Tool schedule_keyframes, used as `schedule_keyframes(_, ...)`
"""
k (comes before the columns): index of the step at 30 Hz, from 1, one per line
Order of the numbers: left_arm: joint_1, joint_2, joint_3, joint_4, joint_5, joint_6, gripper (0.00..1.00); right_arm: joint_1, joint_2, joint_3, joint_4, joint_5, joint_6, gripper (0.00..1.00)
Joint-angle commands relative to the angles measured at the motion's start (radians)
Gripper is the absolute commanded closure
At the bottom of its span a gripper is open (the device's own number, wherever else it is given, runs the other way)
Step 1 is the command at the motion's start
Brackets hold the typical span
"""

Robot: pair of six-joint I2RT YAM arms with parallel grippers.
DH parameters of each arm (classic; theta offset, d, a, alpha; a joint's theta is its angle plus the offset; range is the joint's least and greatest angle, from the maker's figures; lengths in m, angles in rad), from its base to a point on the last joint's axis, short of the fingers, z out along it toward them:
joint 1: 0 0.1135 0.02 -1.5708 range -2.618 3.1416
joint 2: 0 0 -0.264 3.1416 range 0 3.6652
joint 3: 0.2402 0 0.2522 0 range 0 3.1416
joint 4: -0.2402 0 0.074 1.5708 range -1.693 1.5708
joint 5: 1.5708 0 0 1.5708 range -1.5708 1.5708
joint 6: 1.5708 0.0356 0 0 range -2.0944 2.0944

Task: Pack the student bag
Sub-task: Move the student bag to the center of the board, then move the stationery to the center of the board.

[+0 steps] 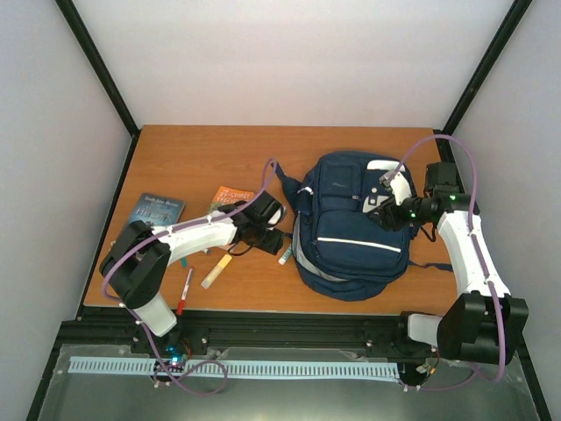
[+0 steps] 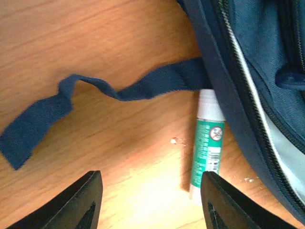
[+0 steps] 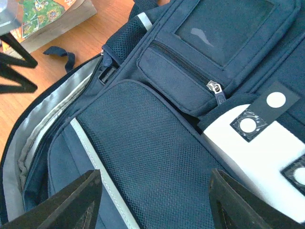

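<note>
The student bag (image 1: 351, 230) is a large navy backpack with white stripes, lying flat at the table's centre right. My left gripper (image 1: 279, 237) is open and empty, low over the table at the bag's left edge. In the left wrist view the open gripper (image 2: 150, 202) hovers over bare wood beside a green and white glue stick (image 2: 208, 143), which lies against the bag (image 2: 257, 86). My right gripper (image 1: 377, 205) is open and empty above the bag's upper right. In the right wrist view the gripper (image 3: 155, 202) sits over the mesh front panel (image 3: 152, 152), near a zipper pull (image 3: 217, 88).
Two books lie at the left: a dark blue one (image 1: 160, 210) and an orange one (image 1: 230, 198). A yellow marker (image 1: 216, 271) and a red pen (image 1: 185, 290) lie near the front edge. A loose bag strap (image 2: 71, 98) trails across the wood.
</note>
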Motion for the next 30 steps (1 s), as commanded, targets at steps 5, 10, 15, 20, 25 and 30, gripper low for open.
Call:
schedule_keyframes(5,-0.088,0.041,-0.011,0.118,0.01,0.023,0.42,0.024,0.001,-0.091,0.195,-0.059,0.13,0.37)
schedule_keyframes(10,-0.123,0.113,0.032,0.119,-0.009,0.026,0.48,0.023,-0.006,-0.112,0.211,-0.041,0.133,0.37)
schedule_keyframes(15,-0.131,0.16,0.056,0.11,-0.043,0.018,0.6,0.023,0.001,-0.121,0.206,-0.038,0.132,0.37)
schedule_keyframes(20,-0.131,0.159,0.038,0.096,-0.082,0.001,0.7,0.023,-0.001,-0.123,0.207,-0.034,0.127,0.37)
schedule_keyframes(25,-0.131,0.11,-0.002,0.059,-0.069,-0.024,0.81,0.023,-0.006,-0.123,0.207,-0.038,0.125,0.37)
schedule_keyframes(30,-0.131,0.01,-0.082,-0.046,-0.104,-0.091,0.84,0.023,-0.008,-0.123,0.202,-0.039,0.121,0.37)
